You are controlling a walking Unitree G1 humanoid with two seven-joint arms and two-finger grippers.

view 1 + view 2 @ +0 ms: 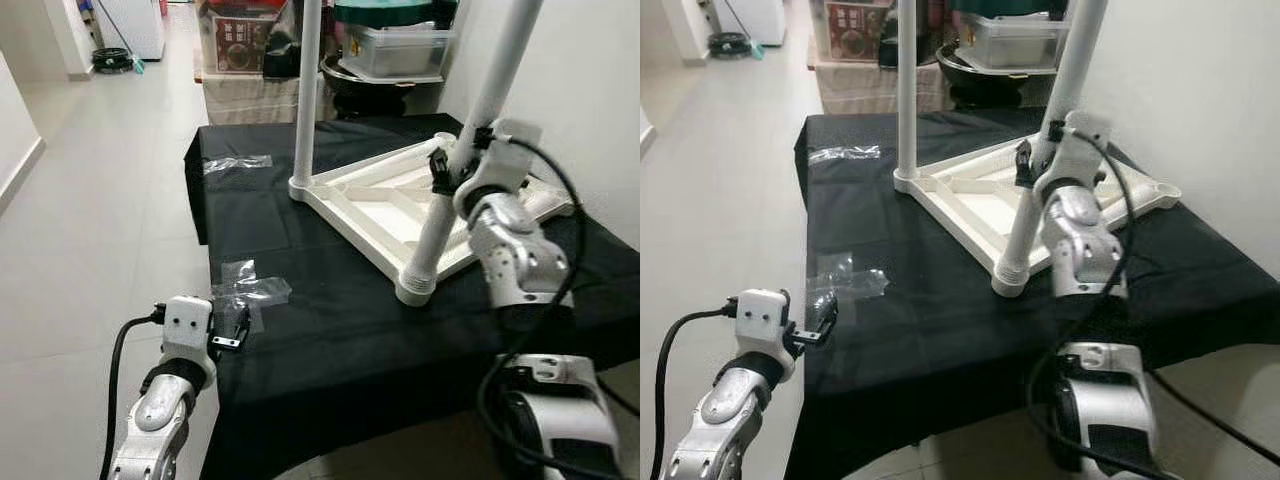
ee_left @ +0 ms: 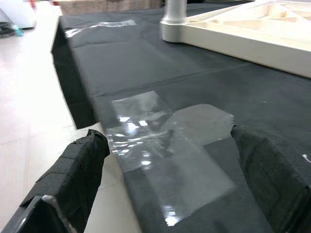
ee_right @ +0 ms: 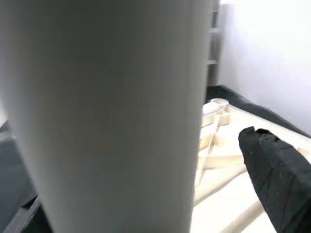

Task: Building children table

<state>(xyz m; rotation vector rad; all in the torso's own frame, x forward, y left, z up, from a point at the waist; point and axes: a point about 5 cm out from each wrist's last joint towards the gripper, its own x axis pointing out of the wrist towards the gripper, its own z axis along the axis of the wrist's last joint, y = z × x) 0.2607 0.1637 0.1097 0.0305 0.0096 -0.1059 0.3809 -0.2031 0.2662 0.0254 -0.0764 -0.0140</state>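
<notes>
White plastic, the near table leg [image 1: 462,175] stands in the near corner socket of the upturned tabletop [image 1: 365,205] on the black cloth [image 1: 330,320], leaning away from you to the right, so its long axis runs up and off plumb. Your right gripper [image 1: 452,165] is open round it halfway up; your left gripper [image 1: 236,330] hangs released at the cloth's near edge, well apart

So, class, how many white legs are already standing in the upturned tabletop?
2: the far leg stands at the left corner, and the near leg at the front corner, with the right pincer around it.
</notes>
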